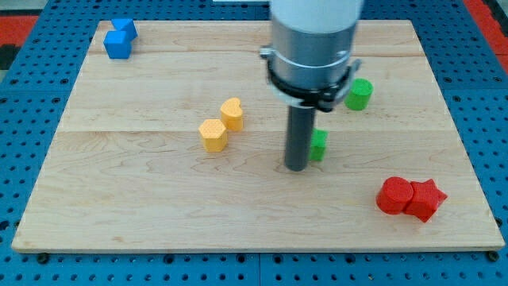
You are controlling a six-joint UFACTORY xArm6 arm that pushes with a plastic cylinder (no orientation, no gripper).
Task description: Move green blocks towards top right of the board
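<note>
tip [296, 166]: bare rod, no jaws, nothing held | green block [318, 145]: touching rod at its 2 o'clock, partly hidden | green cylinder [359, 94]: farther off at 1 o'clock, apart | board [143, 199]

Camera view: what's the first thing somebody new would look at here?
Probably the big grey arm coming down from the view's top, with my tip right beside a green block near the board's middle. Next come the two red blocks touching at the lower right. Two blue blocks sit in the top left corner.
</note>
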